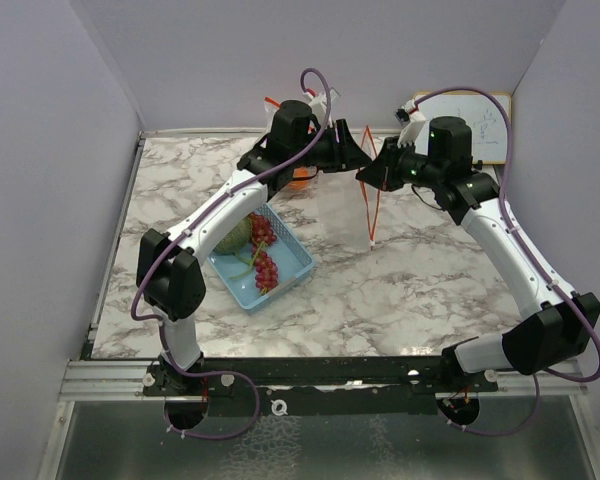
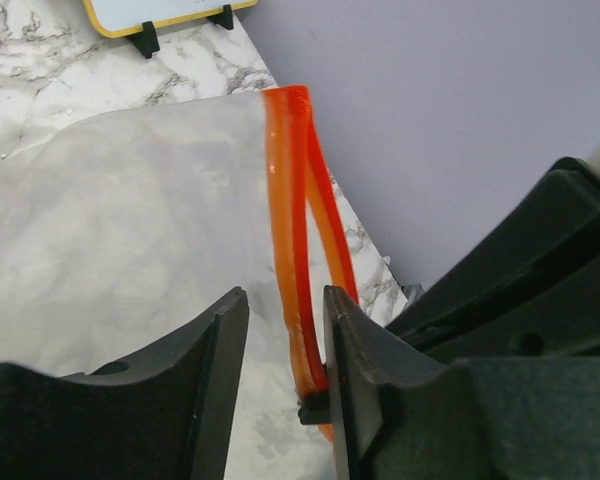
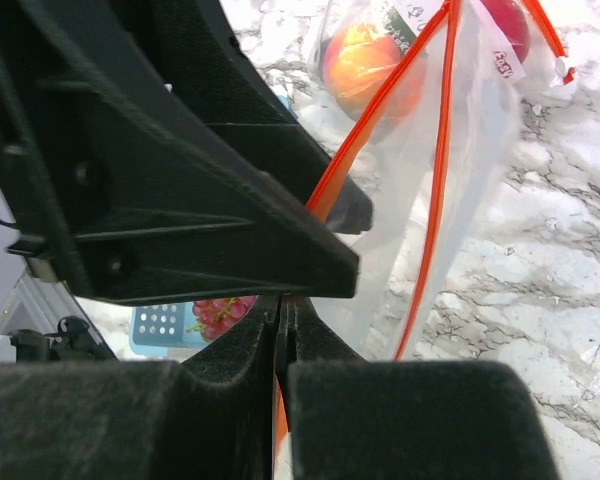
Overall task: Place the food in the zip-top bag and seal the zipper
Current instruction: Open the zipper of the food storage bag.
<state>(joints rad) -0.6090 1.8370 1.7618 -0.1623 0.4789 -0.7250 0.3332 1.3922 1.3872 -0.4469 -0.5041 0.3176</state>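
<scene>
Light-blue plastic is the first thing on the left: the basket (image 1: 286, 267) stands on the marble table (image 1: 410, 290), partly under the left arm. The green melon (image 1: 232, 233) lies in its far end. The red grape bunch (image 1: 264, 256) lies just beside the melon, toward the middle of the basket.

Farther back, just behind the left arm, an orange-coloured fruit (image 1: 299, 180) shows on the table. In the right wrist view this fruit and a red fruit (image 3: 507, 25) are seen through clear film with a white label. I cannot tell if they are inside the held bag or behind it.

The left gripper (image 1: 358, 160) is raised above the middle of the table and points to the right. In its wrist view the two fingers (image 2: 195, 390) stand a little apart with the orange zipper (image 2: 292, 230) between them. The strip lies against one finger and there is a gap to the other, so it is not pinched.

The zip-top bag (image 1: 345, 215) hangs down below the two grippers, clear and flat, with its lower edge near the table.

The right gripper (image 1: 372, 175) almost touches the left one, tip to tip. Its jaws are pressed together on the zipper strip of the bag.

At the far right a whiteboard (image 1: 475, 105) stands against the back wall, partly hidden by the right arm.
</scene>
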